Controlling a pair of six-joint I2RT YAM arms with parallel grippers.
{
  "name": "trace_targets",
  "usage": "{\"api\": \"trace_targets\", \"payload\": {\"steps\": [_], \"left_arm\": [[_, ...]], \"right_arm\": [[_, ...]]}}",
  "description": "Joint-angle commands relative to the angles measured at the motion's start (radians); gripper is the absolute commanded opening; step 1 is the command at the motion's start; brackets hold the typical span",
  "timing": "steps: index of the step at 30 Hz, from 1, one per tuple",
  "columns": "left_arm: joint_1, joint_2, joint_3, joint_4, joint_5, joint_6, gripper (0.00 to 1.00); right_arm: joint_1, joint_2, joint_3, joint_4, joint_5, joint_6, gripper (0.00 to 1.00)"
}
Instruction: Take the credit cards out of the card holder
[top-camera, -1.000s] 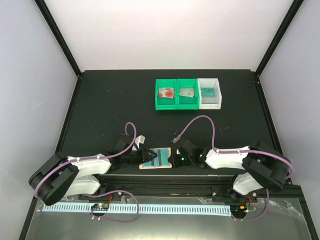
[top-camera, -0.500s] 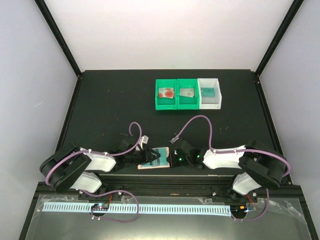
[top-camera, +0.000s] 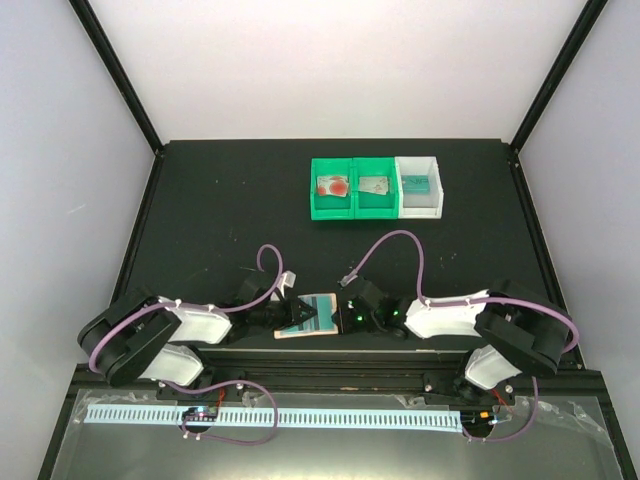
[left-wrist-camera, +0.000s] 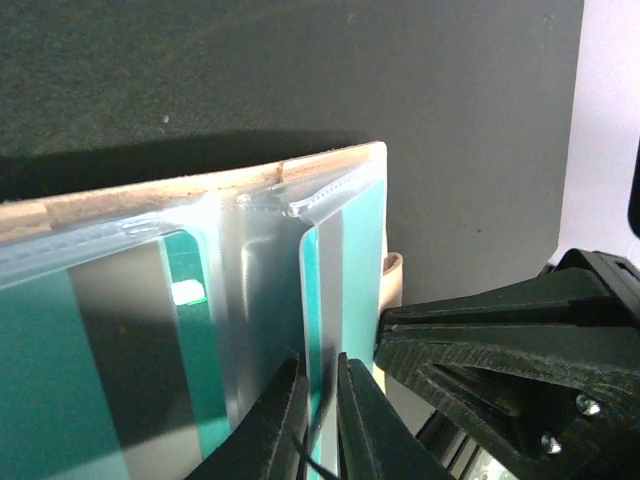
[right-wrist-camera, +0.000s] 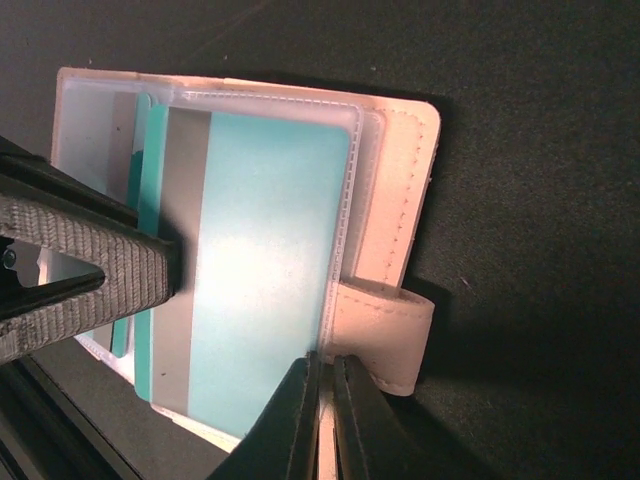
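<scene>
A black table (top-camera: 200, 220) is carrying three small bins (top-camera: 375, 212) in a row toward its far edge, two green and one white. An open peach card holder (top-camera: 312, 315) is lying by the middle of the near edge, between both arms. The right gripper (right-wrist-camera: 325, 375) is pinching the holder's edge beside its tab (right-wrist-camera: 385, 335), jaws almost together. The left gripper (left-wrist-camera: 320, 385) is squeezing nearly closed on the edge of a teal card (left-wrist-camera: 355, 260) sitting in a clear pocket (left-wrist-camera: 260, 270).

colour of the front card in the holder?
The front card is teal with a silver-grey stripe; clearest in the right wrist view.
</scene>
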Motion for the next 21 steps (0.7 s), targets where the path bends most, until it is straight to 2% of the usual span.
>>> {"api": "trace_targets", "payload": {"steps": [1, 5, 9, 11, 16, 21], "left_arm": [[-0.008, -0.047, 0.008, -0.032, 0.001, 0.016, 0.13], [-0.007, -0.074, 0.005, -0.026, 0.010, 0.016, 0.14], [-0.003, -0.079, 0.000, -0.015, 0.018, 0.012, 0.04], [0.003, -0.077, -0.010, -0.008, 0.020, 0.010, 0.03], [0.023, -0.087, -0.036, 0.015, 0.020, 0.006, 0.08], [0.027, -0.104, -0.041, 0.025, 0.031, 0.007, 0.05]], "right_arm": [[0.010, 0.059, -0.036, -0.050, 0.023, 0.010, 0.09], [0.010, 0.074, -0.037, -0.044, 0.023, 0.010, 0.09], [0.010, 0.078, -0.040, -0.037, 0.020, 0.010, 0.09], [0.010, 0.081, -0.041, -0.034, 0.020, 0.012, 0.09], [0.009, 0.085, -0.043, -0.030, 0.023, 0.011, 0.09], [0.010, 0.089, -0.040, -0.033, 0.024, 0.010, 0.08]]}}
